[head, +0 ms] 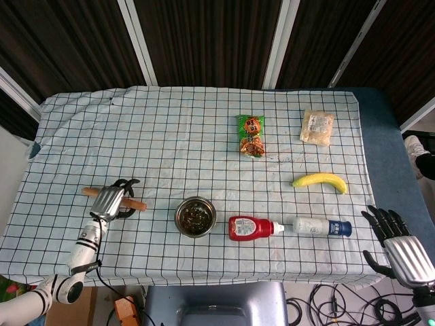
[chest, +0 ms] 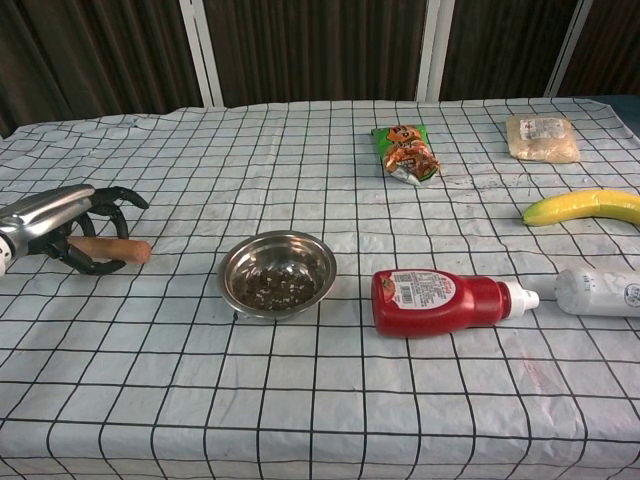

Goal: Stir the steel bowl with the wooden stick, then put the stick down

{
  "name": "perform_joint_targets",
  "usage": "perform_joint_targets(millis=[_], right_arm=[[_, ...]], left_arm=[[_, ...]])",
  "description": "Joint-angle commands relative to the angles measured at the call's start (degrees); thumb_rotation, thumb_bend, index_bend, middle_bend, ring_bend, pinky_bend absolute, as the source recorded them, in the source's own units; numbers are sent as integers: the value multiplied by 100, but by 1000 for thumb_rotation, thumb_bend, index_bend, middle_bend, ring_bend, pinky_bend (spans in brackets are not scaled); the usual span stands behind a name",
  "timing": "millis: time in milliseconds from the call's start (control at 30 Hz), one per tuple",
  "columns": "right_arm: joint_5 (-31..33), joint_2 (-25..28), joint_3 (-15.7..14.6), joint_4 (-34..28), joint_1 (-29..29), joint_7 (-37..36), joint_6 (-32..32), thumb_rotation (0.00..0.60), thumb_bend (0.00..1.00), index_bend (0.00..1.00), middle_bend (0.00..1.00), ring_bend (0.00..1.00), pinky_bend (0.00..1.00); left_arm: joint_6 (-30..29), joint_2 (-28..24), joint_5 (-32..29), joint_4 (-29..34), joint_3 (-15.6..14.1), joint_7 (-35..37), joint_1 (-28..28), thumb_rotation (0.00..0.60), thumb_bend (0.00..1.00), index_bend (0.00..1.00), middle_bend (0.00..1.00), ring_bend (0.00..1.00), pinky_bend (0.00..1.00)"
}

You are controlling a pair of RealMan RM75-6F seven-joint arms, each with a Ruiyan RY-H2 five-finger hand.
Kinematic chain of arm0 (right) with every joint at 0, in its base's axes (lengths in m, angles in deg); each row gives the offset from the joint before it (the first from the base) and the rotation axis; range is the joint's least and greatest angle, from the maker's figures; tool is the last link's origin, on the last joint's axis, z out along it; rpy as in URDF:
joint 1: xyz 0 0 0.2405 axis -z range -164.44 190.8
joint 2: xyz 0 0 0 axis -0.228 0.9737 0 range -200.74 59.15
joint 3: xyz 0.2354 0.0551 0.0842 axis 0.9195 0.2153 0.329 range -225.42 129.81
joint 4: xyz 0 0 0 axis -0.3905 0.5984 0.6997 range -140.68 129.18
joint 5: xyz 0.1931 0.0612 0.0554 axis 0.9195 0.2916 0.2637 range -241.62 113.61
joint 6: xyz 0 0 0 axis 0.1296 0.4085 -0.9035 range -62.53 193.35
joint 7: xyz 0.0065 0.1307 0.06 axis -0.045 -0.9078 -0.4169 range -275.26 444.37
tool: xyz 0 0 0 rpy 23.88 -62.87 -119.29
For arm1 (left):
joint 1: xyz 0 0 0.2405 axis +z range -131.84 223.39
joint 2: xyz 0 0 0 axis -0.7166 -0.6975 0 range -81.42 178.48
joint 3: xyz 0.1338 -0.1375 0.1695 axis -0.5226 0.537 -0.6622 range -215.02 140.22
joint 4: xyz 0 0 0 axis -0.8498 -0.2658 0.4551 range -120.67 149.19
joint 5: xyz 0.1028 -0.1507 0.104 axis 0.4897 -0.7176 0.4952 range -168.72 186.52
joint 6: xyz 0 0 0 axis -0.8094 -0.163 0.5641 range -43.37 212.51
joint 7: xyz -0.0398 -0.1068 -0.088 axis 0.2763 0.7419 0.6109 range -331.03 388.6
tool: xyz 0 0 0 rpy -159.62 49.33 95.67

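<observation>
The wooden stick (head: 136, 204) (chest: 115, 248) lies flat on the checked cloth, left of the steel bowl (head: 195, 216) (chest: 278, 273). The bowl holds dark bits. My left hand (head: 109, 201) (chest: 55, 215) hovers over the stick's middle. Its fingers are spread and arch over the stick without closing on it. My right hand (head: 401, 248) hangs open off the table's near right corner, fingers apart and holding nothing; only the head view shows it.
A red ketchup bottle (head: 250, 228) (chest: 440, 301) lies just right of the bowl, then a white bottle (head: 319, 226). A banana (head: 319, 180), a green snack packet (head: 251, 134) and a pale packet (head: 317, 127) lie further back.
</observation>
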Motion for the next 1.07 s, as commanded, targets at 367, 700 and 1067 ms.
perform_joint_targets(millis=[367, 700, 1067], right_arm=[[-29, 28, -7, 22, 38, -87, -87, 600, 316, 0, 0, 0, 0], [91, 17, 27, 21, 112, 41, -148, 600, 315, 0, 0, 0, 0], [292, -94, 101, -87, 160, 474, -112, 600, 316, 0, 0, 0, 0]], left_arm=[[-220, -867, -112, 1389, -159, -751, 197, 600, 283, 126, 247, 30, 207], [-2851, -2412, 1478, 2901, -1268, -1314, 1821, 600, 318, 0, 0, 0, 0], [-3721, -2326, 1789, 2674, -1474, -1245, 2592, 600, 341, 0, 0, 0, 0]])
